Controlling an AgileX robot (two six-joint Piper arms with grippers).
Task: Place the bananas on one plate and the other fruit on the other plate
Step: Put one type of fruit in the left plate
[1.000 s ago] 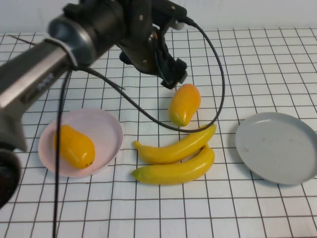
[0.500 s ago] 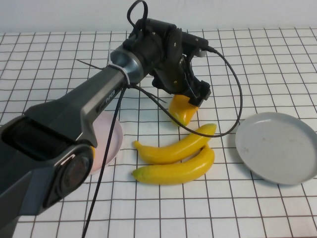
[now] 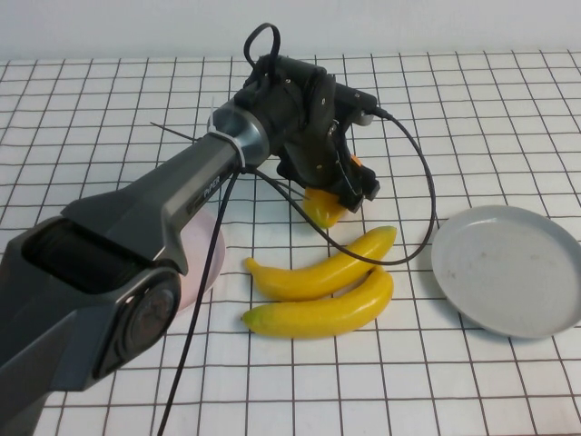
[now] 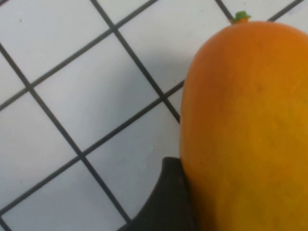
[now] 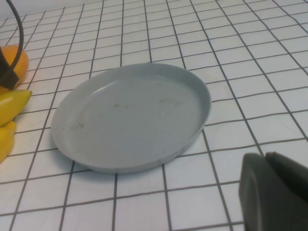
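Observation:
Two yellow bananas (image 3: 320, 272) lie side by side at mid-table. Just behind them an orange-yellow fruit (image 3: 324, 208) rests on the cloth, and my left gripper (image 3: 341, 186) is down over its far half. In the left wrist view this fruit (image 4: 245, 130) fills the right side of the picture, pressed close against the gripper. The grey plate (image 3: 508, 270) sits bare at the right. My left arm covers most of the pink plate (image 3: 211, 257). My right gripper (image 5: 272, 190) is shut and hovers low beside the grey plate (image 5: 130, 113), out of the high view.
The white cloth (image 3: 472, 118) with its black grid covers the table. My left arm's black cable (image 3: 420, 195) loops over the cloth between the fruit and the grey plate. The banana tips (image 5: 10, 103) show at the edge of the right wrist view.
My left arm swung in from the upper left and came down over the orange-yellow fruit, which now sits slightly further left. The arm now hides the pink plate. The bananas and grey plate stayed put.

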